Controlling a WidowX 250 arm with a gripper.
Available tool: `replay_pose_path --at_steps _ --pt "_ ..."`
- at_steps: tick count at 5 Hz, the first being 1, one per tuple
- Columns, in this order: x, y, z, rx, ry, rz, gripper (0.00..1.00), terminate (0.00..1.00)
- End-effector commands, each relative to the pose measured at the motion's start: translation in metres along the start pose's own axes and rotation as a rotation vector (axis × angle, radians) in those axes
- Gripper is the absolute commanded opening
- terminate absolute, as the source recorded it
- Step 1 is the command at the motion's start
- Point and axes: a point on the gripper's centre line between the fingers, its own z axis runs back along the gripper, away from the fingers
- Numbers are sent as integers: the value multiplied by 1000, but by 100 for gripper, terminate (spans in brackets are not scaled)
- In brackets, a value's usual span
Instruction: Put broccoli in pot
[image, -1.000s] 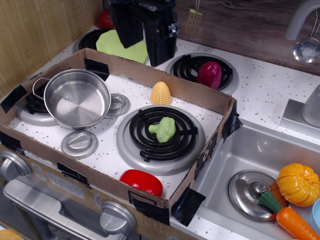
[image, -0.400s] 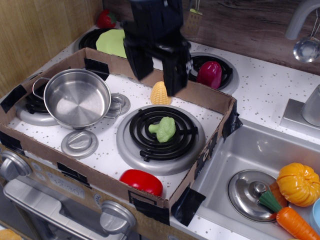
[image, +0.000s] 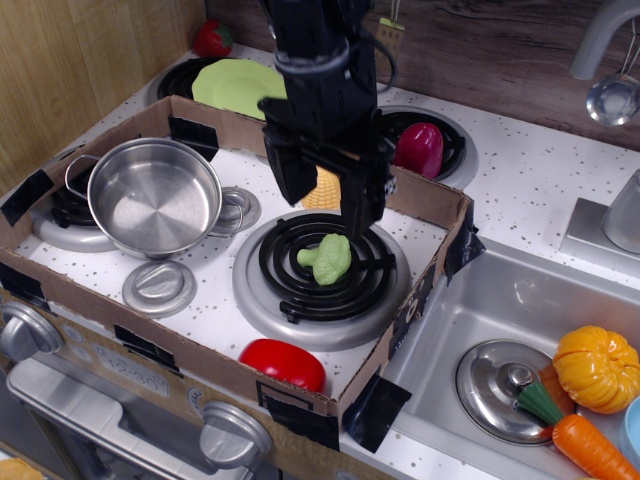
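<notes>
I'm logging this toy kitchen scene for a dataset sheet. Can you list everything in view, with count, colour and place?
broccoli: 1, light green, on front right burner
pot: 1, steel, empty, front left burner
corn: 1, yellow, behind broccoli, partly hidden
cardboard tray: 1, brown, black tape, around the front burners
red vegetable: 1, tray's front edge
plate: 1, pale green, back left burner
purple vegetable: 1, back right burner
strawberry-like toy: 1, red, back left
lid: 1, steel, in sink
pumpkin: 1, orange-yellow, in sink
carrot: 1, orange, in sink
tool: 1, black, open, above broccoli
</notes>
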Motion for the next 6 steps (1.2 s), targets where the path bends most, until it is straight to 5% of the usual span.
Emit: replay_pose_path --at_steps 1,5,6 --pt "5 6 -9 17 -30 23 100 0" --pt "13 23 -54 -24 -56 -64 100 0" --pt "9 21 -49 -16 -50 -34 0 0"
